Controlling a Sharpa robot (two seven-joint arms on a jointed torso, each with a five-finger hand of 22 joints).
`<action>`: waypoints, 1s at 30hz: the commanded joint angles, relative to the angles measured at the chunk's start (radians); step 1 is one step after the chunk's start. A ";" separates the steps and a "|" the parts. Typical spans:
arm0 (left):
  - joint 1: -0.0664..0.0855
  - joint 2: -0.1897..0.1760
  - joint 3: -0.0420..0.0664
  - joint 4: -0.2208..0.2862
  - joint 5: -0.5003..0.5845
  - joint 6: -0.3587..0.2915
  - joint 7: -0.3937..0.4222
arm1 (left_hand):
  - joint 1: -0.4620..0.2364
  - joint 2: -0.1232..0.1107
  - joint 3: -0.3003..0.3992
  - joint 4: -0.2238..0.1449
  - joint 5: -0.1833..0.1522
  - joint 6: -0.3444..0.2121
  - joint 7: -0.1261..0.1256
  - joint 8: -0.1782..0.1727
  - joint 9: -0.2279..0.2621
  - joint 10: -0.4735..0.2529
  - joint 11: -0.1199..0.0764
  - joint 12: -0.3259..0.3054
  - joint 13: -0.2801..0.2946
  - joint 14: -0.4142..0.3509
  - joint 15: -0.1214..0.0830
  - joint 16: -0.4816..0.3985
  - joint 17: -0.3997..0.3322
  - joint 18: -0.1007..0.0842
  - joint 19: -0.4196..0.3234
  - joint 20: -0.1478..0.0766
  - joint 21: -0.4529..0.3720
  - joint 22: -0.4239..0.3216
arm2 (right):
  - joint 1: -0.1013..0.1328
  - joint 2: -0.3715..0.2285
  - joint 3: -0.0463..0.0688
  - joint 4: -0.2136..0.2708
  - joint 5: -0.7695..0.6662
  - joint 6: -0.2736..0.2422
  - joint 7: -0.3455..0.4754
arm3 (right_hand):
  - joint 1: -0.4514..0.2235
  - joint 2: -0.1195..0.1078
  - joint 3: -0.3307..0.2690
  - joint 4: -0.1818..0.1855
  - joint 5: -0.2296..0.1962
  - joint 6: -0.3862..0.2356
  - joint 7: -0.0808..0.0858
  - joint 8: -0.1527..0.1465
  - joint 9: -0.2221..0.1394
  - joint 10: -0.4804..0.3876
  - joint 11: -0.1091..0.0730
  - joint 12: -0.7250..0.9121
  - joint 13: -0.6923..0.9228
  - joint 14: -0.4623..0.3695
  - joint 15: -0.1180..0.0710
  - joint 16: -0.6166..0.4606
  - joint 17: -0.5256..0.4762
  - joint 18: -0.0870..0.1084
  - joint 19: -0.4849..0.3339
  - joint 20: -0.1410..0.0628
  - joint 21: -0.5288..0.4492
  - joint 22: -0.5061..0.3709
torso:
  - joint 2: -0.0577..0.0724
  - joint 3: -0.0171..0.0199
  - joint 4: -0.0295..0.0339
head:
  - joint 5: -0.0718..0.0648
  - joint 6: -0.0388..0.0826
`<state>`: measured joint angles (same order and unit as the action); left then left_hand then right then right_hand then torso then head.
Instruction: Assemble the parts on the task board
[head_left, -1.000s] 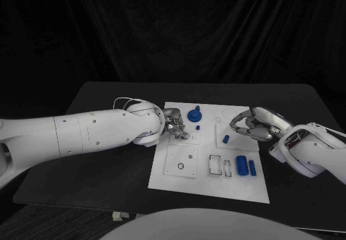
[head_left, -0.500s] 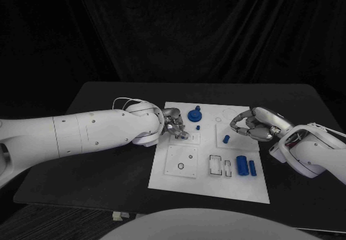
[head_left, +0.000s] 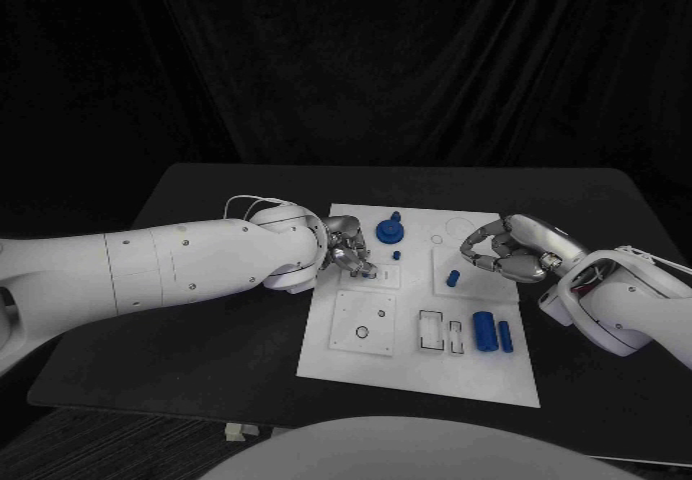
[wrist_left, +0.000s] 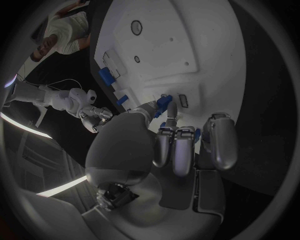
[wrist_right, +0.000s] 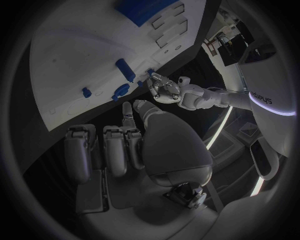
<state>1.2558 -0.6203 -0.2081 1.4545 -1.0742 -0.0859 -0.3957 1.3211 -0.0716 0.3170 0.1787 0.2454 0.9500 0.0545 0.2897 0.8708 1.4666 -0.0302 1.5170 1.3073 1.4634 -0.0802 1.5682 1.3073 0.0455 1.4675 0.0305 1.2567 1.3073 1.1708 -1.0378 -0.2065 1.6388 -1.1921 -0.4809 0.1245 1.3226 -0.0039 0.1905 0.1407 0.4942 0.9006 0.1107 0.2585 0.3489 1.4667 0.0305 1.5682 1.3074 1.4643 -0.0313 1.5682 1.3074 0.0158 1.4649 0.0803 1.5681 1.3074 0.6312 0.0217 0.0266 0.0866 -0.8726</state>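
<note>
Left hand (head_left: 348, 250) sits over the left edge of the white task board (head_left: 418, 355), towards the board's far half, its fingers curled in around a small blue part (wrist_left: 164, 103); the left wrist view shows that piece pinched at the fingertips (wrist_left: 170, 125), well above the board's surface. Right hand (head_left: 505, 250) hangs over the board's right edge, also in the far half, fingers bent inward with nothing in them that I can make out, so it reads as closed on nothing.

On the board, a round blue knob-like part (head_left: 389, 231) stands near the far edge, just beside the left hand, and a tiny blue peg (head_left: 395, 255) sits a little nearer than it. A short blue cylinder (head_left: 451, 278) lies tilted on the raised square panel near the right hand. Towards the near right corner two blue cylinders (head_left: 492, 332) lie side by side, touching or nearly so, next to a pair of rectangular slots (head_left: 440, 331). A square panel with small holes (head_left: 362, 322) occupies the near left part of the board. All of it rests on the black table (head_left: 216, 340).
</note>
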 joint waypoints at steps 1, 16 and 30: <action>-0.006 -0.002 -0.004 -0.001 0.001 0.002 0.002 | -0.005 -0.010 0.016 -0.011 -0.005 0.016 -0.010 -0.007 -0.002 0.060 0.001 -0.002 0.218 0.107 -0.001 0.003 0.263 0.013 0.014 -0.002 -0.002 0.185 | -0.003 -0.001 0.000 0.002 -0.002 -0.006 -0.006 | 0.008 0.005 0.002 -0.005 0.002 -0.003 0.003 -0.003 -0.001 0.104 0.007 0.003 0.263 0.107 0.007 0.003 0.263 -0.013 0.100 0.006 -0.004 0.260 | 0.000 0.0006 -0.0002 | 0.001 0.000; -0.006 -0.007 -0.004 0.001 0.001 -0.025 0.001 | -0.053 -0.027 -0.027 0.035 -0.070 0.026 -0.002 -0.024 -0.021 0.062 0.009 0.000 0.220 0.107 0.006 0.003 0.263 0.013 0.016 0.005 0.001 0.186 | -0.003 -0.001 0.000 0.001 -0.002 -0.006 -0.007 | 0.008 0.005 0.002 -0.005 0.002 -0.003 0.003 -0.003 -0.001 0.104 0.007 0.003 0.263 0.107 0.007 0.003 0.263 -0.013 0.100 0.006 -0.004 0.260 | 0.000 0.0000 0.0001 | 0.001 0.000; -0.006 -0.009 -0.004 0.002 0.001 -0.027 -0.005 | -0.081 -0.027 -0.077 0.070 -0.107 0.029 0.002 -0.032 -0.027 0.063 0.012 0.001 0.220 0.107 0.009 0.003 0.263 0.013 0.015 0.008 -0.002 0.185 | -0.004 0.000 0.000 0.000 -0.002 -0.004 -0.008 | 0.009 0.005 0.003 -0.006 0.006 -0.003 0.003 -0.003 -0.001 0.104 0.007 0.003 0.263 0.107 0.007 0.003 0.263 -0.013 0.101 0.006 -0.004 0.260 | 0.000 0.0001 0.0002 | 0.003 0.000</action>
<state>1.2524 -0.6296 -0.2116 1.4549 -1.0752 -0.1061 -0.3997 1.2483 -0.1006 0.2452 0.2500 0.1448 0.9791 0.0502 0.2643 0.8449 1.4664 -0.0230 1.5170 1.3074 1.4670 -0.0766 1.5682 1.3073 0.0455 1.4675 0.0305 1.2567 1.3073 1.1697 -1.0373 -0.2066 1.6380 -1.1921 -0.4808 0.1242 1.3226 -0.0038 0.1933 0.1380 0.4941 0.9006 0.1107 0.2585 0.3488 1.4667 0.0305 1.5682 1.3074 1.4643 -0.0313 1.5682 1.3074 0.0158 1.4649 0.0803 1.5681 1.3081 0.6310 0.0218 0.0266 0.0893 -0.8726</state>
